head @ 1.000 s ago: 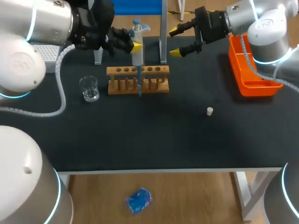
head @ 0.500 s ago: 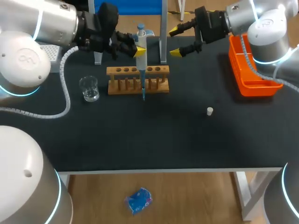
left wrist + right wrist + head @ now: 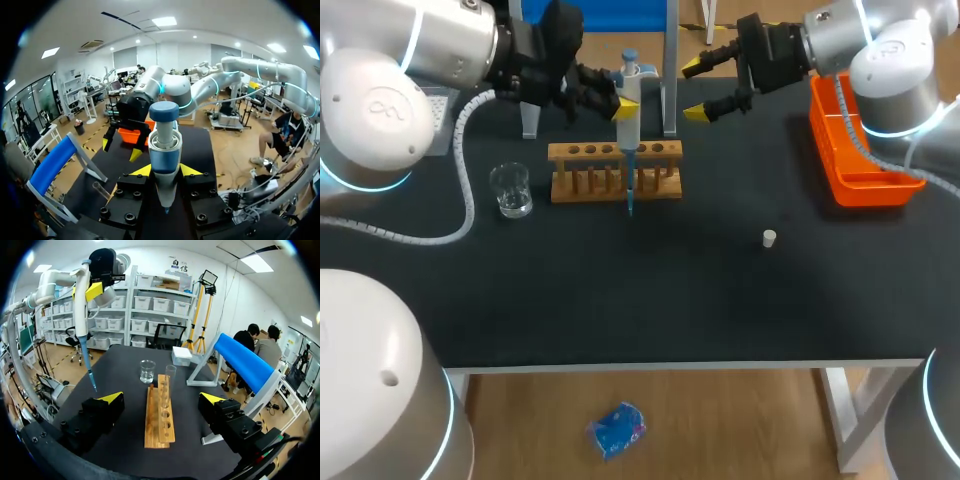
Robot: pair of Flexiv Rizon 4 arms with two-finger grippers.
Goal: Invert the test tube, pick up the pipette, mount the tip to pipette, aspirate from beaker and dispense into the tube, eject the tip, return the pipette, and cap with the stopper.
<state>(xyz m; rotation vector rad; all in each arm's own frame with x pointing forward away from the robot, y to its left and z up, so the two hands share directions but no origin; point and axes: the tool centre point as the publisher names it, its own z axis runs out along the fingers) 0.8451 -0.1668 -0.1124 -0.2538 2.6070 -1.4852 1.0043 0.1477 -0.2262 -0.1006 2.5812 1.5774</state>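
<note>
Left wrist view: the left hand (image 3: 165, 172) grips the pipette (image 3: 164, 150) by its barrel. Light, rigid plastic, probably slick; mid-barrel seems safest, never the slender tip (image 3: 91, 375). The right hand (image 3: 694, 90) gapes empty, the fragile glass test tube (image 3: 170, 376) racked just ahead of it.

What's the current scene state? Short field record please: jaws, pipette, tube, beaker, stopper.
left jaws: shut on the white-and-blue pipette, held upright
tip: slim blue plastic tip mounted, hanging in the air clear of the wooden test-tube rack
right jaws: open, empty, above the black table off the rack's right end
tube: clear glass test tube upright in the rack, uncapped
beaker: clear glass beaker on the table by the rack's left end, not touching
stopper: small white stopper lying alone on the table
</note>
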